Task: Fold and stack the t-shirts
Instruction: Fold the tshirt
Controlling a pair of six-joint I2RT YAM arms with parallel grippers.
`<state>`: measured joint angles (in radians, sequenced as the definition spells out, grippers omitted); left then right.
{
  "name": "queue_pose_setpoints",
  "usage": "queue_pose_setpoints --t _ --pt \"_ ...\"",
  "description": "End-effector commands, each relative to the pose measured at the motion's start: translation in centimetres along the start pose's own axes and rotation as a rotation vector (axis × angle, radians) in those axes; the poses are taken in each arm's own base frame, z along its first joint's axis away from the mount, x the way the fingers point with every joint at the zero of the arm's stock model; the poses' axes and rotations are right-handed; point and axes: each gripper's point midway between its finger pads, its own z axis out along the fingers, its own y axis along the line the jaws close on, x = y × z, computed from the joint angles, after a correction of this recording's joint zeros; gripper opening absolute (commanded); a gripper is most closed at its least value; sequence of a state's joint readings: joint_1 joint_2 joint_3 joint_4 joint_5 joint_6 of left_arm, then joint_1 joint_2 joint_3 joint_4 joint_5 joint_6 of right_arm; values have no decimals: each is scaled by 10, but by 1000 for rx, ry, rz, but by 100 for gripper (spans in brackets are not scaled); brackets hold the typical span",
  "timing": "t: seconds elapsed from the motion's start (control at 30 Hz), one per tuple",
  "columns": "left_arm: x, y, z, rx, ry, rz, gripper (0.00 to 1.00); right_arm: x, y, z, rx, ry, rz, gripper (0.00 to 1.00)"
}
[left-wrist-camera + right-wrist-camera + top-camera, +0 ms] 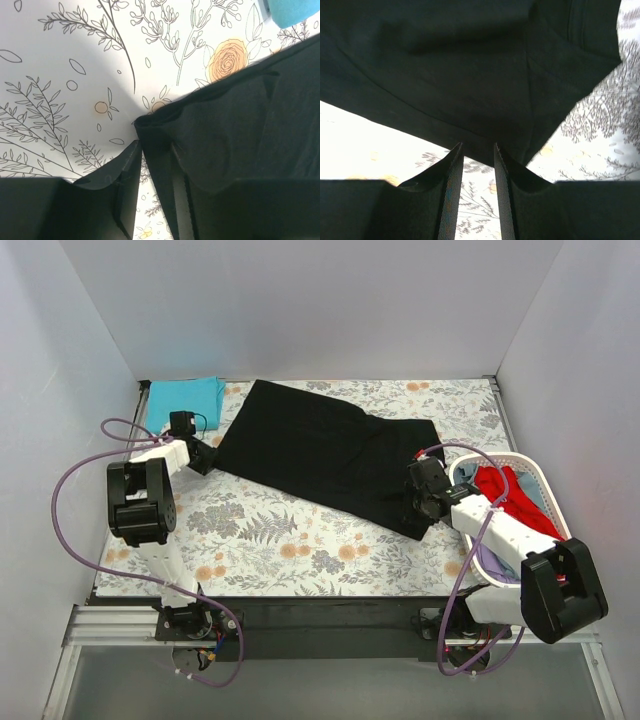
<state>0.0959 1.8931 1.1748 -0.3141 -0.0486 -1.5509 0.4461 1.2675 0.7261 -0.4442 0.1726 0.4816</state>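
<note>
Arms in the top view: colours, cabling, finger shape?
The left arm and right arm have white links, chunky black joint housings and a lilac cable looping along each. The fingers are black, flat, tapered, ribbed inside.

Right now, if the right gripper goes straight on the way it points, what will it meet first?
The black t-shirt. Its edge lies just ahead of the open jaws of the right gripper, though depth is unclear.

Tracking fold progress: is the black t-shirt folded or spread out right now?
Partly folded: the black t-shirt lies folded in half lengthwise across the floral table covering, much larger than the folded teal t-shirt.
</note>
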Motion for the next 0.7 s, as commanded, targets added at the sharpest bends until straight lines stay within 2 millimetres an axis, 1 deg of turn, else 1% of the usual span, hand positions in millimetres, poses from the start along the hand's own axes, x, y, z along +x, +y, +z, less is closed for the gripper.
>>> queue_pose_setpoints --t 0.0,0.07,0.13,0.17,0.23,0.27,0.3,0.37,0.43,0.47,0.5,0.53,0.6,0.63,0.67 --pt "-3 12 9 -65 -27 26 27 3 0 5 -13 -6 -7 37" --pt "-2 13 10 -71 -25 29 23 10 -1 6 -17 12 -10 38" --pt "-1 15 11 -77 -22 32 18 12 0 4 -26 9 -7 42" --pt "0 16 11 -81 -24 35 13 15 -3 5 -22 12 -5 43" --pt "1 19 11 -92 -23 36 9 16 -4 4 -23 4 -4 48" --pt "0 20 10 -94 -27 36 4 17 -4 4 -22 9 -5 49" --pt "1 26 10 -119 -29 29 0 18 -4 6 -20 15 -4 50" --pt "1 31 6 -142 -38 19 0 18 -2 8 -28 19 -5 50" --pt "3 43 3 -186 -44 5 0 17 0 9 -32 19 -8 51" --pt "3 44 -2 -188 -50 -9 0 14 0 10 -32 16 -8 51" --pt "4 50 -5 -206 -50 -15 0 8 2 9 -33 7 -15 51" --pt "7 59 -7 -229 -53 -36 0 4 4 9 -33 -1 -14 51" --pt "7 64 -16 -234 -57 -56 0 -4 9 7 -43 -12 -22 51" --pt "7 70 -19 -244 -58 -70 0 -16 15 4 -60 -33 -21 52" --pt "11 77 -20 -256 -51 -79 0 -21 18 3 -66 -39 -24 52"
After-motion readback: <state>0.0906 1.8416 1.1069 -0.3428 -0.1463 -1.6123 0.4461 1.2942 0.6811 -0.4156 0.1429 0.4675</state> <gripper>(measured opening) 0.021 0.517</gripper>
